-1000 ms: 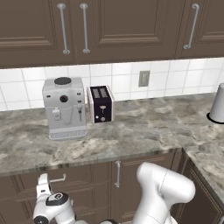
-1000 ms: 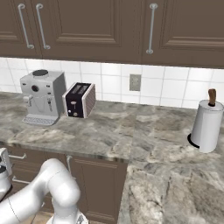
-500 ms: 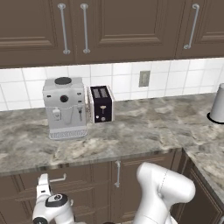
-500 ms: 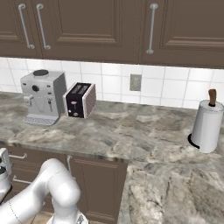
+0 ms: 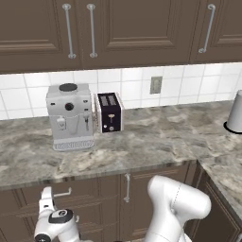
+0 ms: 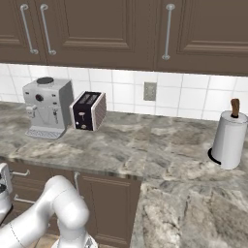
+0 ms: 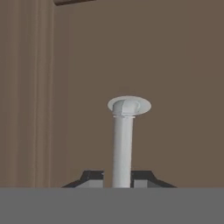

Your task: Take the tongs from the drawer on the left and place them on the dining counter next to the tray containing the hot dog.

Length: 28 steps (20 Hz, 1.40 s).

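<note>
Hand now clamped on drawer handle

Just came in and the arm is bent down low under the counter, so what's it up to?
The gripper has closed on the silver bar handle of the drawer, low on the left below the stone counter. The drawer looks shut, so nothing has been taken out yet. The coffee machine, toaster and paper towel roll stand untouched on top.
</note>
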{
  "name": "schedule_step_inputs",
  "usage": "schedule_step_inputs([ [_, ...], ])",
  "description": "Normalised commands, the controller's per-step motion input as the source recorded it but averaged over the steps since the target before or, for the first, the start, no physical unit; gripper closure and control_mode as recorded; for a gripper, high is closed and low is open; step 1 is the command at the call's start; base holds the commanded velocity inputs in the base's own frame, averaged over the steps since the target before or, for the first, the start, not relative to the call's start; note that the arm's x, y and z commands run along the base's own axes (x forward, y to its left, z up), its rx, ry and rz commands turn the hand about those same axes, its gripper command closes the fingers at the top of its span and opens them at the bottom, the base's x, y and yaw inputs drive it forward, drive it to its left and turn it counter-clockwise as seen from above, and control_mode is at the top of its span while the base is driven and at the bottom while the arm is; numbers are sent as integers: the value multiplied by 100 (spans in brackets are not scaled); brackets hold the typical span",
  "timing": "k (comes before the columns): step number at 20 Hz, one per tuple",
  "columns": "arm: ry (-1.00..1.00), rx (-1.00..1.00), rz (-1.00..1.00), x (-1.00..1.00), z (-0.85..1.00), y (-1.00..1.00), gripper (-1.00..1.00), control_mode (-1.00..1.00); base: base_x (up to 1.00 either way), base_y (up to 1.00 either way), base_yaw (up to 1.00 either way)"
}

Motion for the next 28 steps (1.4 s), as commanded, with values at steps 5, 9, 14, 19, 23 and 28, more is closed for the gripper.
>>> schedule_step_inputs([
  [5, 0, 0, 0, 0, 0, 0, 100, -100, 0, 0, 0],
  [9, 0, 0, 0, 2, 0, 0, 100, -100, 0, 0, 0],
  [14, -6, -9, 0, 23, -32, -2, 100, -100, 0, 0, 0],
  [19, -9, -10, 0, 40, -45, -4, 100, -100, 0, 0, 0],
  [23, -4, -4, 0, 17, -31, -1, 100, -100, 0, 0, 0],
  [28, 0, 0, 0, 0, -1, 0, 100, -100, 0, 0, 0],
])
